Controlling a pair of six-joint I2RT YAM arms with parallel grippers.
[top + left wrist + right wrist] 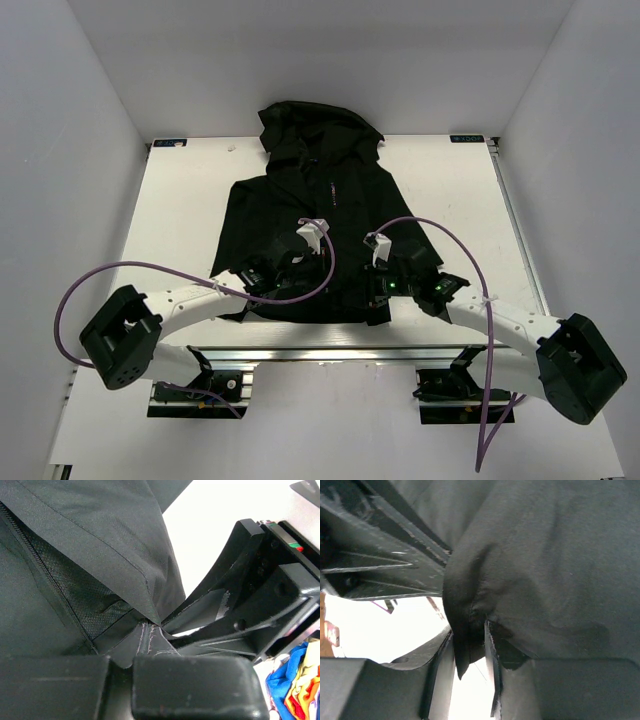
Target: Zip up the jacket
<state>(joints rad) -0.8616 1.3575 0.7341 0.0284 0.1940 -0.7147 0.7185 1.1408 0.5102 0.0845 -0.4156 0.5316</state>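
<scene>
Your matte white surface (180,220) carries the black hooded jacket of smooth woven fabric (300,200), spread at its centre with the hood away from the arms. Your left fingers (195,680), blocky and scuffed black, are closed on its stitched hem corner, beside the fine-toothed zipper (50,570) and mesh lining (90,595). Your right fingers (370,690) flank the other hem edge; you cannot tell whether they pinch it.

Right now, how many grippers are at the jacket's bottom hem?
2. The left gripper is shut on one hem corner of the jacket; the right gripper has the other corner between its parted jaws.
</scene>
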